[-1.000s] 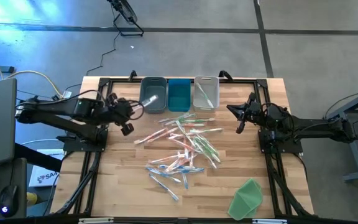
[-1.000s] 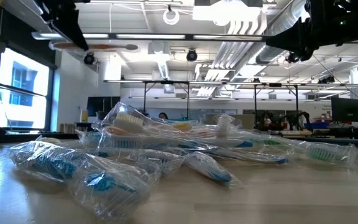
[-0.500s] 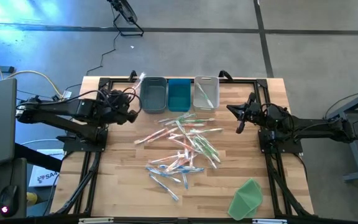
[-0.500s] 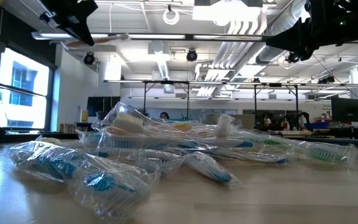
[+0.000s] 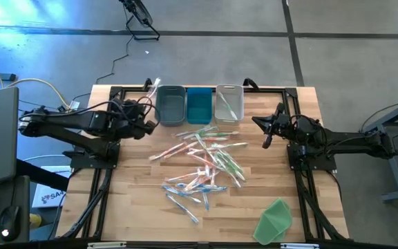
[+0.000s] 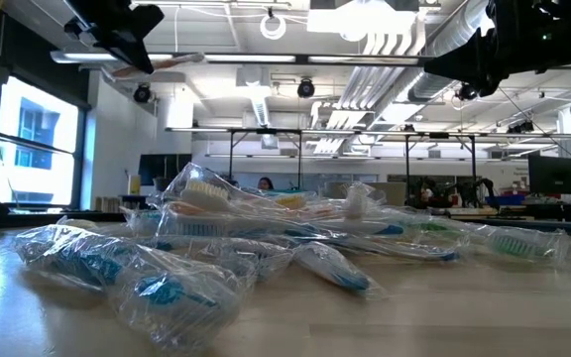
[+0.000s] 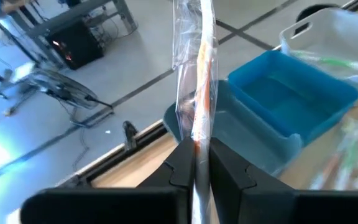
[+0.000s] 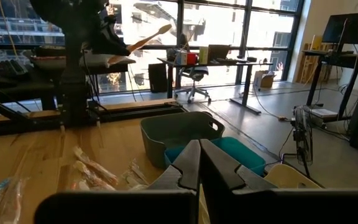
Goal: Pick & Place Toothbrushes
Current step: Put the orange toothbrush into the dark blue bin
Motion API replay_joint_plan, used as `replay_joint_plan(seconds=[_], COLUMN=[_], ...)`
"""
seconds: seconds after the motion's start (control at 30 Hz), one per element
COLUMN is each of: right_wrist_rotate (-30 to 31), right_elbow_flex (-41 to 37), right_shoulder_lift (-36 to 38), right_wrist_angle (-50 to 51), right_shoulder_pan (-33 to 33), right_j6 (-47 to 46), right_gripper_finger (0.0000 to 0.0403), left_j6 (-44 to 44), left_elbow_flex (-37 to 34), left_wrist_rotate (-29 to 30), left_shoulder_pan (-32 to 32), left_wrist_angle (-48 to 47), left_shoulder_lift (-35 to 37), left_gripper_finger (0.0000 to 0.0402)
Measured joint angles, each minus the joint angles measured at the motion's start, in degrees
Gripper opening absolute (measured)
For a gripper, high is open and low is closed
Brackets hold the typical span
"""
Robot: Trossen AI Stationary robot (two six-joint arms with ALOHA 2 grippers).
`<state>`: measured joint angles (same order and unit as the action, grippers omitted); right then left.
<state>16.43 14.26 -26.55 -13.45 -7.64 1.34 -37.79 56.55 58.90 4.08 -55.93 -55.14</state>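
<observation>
Claw (image 7: pixel 196 163) on left arm pinches wrapped orange toothbrush (image 7: pixel 199 74) beside grey bin's (image 5: pixel 171 105) edge.

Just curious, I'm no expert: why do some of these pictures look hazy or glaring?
Low view: near wrapped toothbrushes are out of focus; ceiling lights glare. Left wrist view: bins' far edge smears. Right wrist view: bright windows silhouette the left gripper.
</observation>
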Motion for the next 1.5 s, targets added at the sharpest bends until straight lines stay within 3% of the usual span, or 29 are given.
replay_joint_plan(seconds=[0.2, 0.47, 0.67, 0.83, 1.1, 1.27, 1.5], right_wrist_rotate=[0.0, 0.0, 0.0, 0.0, 1.7, 1.6, 1.7], right_elbow_flex=[0.0, 0.0, 0.0, 0.0, 0.0, 0.0, 0.0], right_shoulder_lift=[0.0, 0.0, 0.0, 0.0, 0.0, 0.0, 0.0], right_wrist_angle=[0.0, 0.0, 0.0, 0.6, 0.4, 0.8, 0.9], right_shoulder_pan=[0.0, 0.0, 0.0, 0.0, 0.0, 0.0, 0.0], right_j6=[0.0, 0.0, -0.2, -1.9, -1.0, -1.2, -1.1], right_gripper_finger=[0.0002, 0.0002, 0.0002, 0.0002, 0.0002, 0.0002, 0.0002], left_j6=[-0.8, -2.6, -1.2, 6.7, 26.2, 27.4, 25.5], left_elbow_flex=[-0.7, -10.7, -12.3, -12.3, -12.3, -12.3, -12.3], left_wrist_rotate=[0.4, -1.3, -3.6, -8.3, -25.3, -35.4, -37.3], left_shoulder_pan=[0.0, -0.1, -5.6, -12.7, -24.8, -32.5, -36.5], left_wrist_angle=[1.0, 12.5, 15.3, 23.7, 39.4, 40.6, 39.5], left_shoulder_lift=[0.1, 0.2, 0.2, -0.4, -2.4, -2.5, -2.5], left_gripper_finger=[0.0023, 0.0023, 0.0022, 0.0021, 0.0021, 0.0020, 0.0020])
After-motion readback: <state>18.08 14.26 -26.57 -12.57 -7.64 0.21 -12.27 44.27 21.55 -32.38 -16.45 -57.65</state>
